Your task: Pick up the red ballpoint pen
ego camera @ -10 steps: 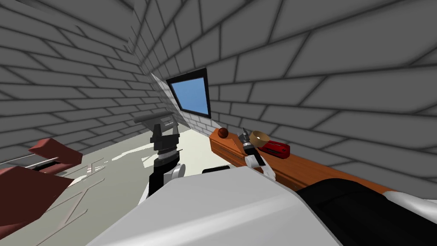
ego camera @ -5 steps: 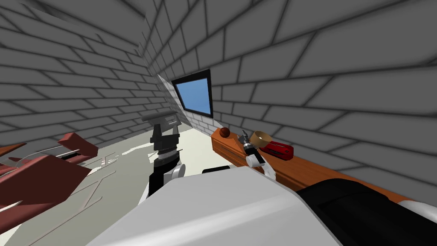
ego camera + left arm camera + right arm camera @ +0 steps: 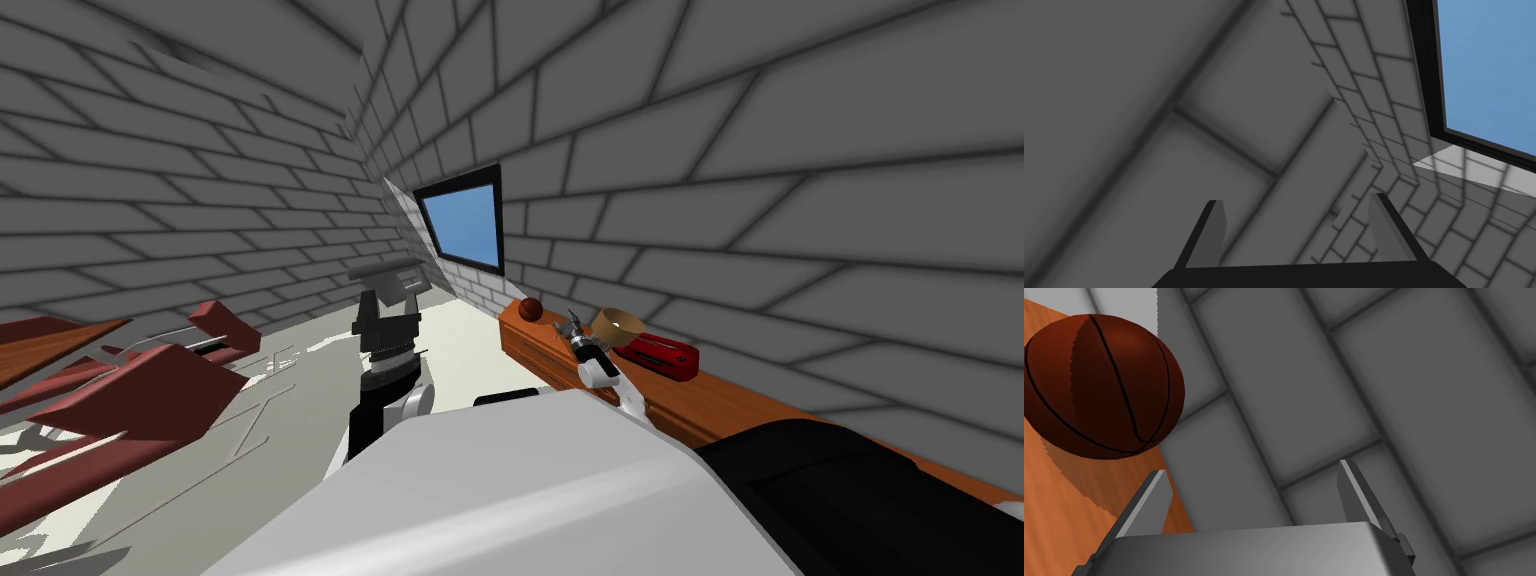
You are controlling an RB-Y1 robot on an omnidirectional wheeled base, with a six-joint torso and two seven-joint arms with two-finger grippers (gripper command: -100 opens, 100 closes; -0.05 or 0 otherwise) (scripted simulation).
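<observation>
Over the right-hand bench (image 3: 700, 400), the right tool (image 3: 572, 322) is hovering spread beside the ball (image 3: 530, 311); the left tool (image 3: 1296, 200) is spread too. The pen is too small to tell, presumably lying there; light, slick: pinch mid-barrel.

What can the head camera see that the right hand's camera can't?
Head camera: a tan bowl, a red boxy thing beside it, and a blue window. Right hand's camera: the black lines on the brown ball, and up close the open fingers of the right gripper. Both: the ball, the orange-brown wooden top it sits on, and the grey brick wall.
</observation>
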